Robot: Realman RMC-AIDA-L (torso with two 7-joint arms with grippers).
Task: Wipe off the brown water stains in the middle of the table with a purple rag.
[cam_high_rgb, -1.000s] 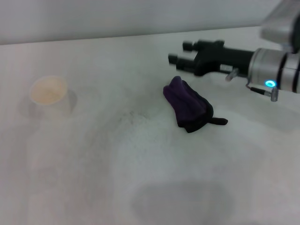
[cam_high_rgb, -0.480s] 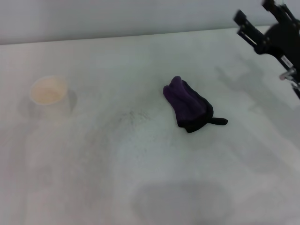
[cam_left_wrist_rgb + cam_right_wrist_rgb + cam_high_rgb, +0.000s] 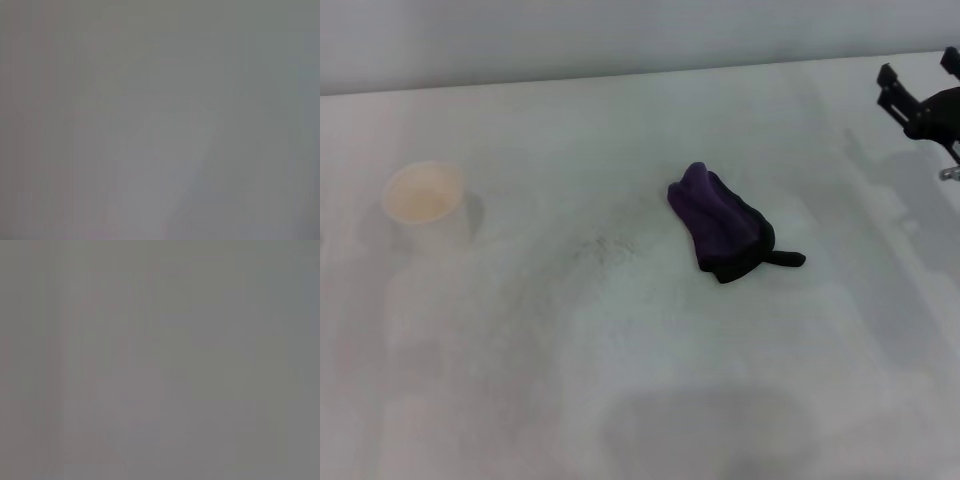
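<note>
White and smooth, the table (image 3: 620, 400) fills almost the whole head view, marked only by faint grey smudges and a patch of fine speckles (image 3: 605, 247) near the middle. No brown blotch shows anywhere on it; where a stain would be expected, just beside the cloth on its left, there is only that dusting of grey flecks, so the brown water stains cannot be made out as a separate patch. Judging from this, the wiping looks finished or very nearly so, with at most a light residue left to clear.

The purple rag lies bunched (image 3: 720, 225) a little right of centre, resting on the tabletop with its black trim along the near edge and a short black tab (image 3: 787, 259) poking out toward the right. Nothing touches it.

A white cup (image 3: 423, 193) with a tan-tinted inside stands upright well off to the left, apart from everything else.

The right gripper (image 3: 920, 88) shows only at the upper right edge of the head view, raised and well apart from the rag. Its two dark fingers stand separated with a gap between them, released and carrying nothing. The left gripper is not in sight in the head view, and both wrist views show only a blank grey field, telling nothing more.
</note>
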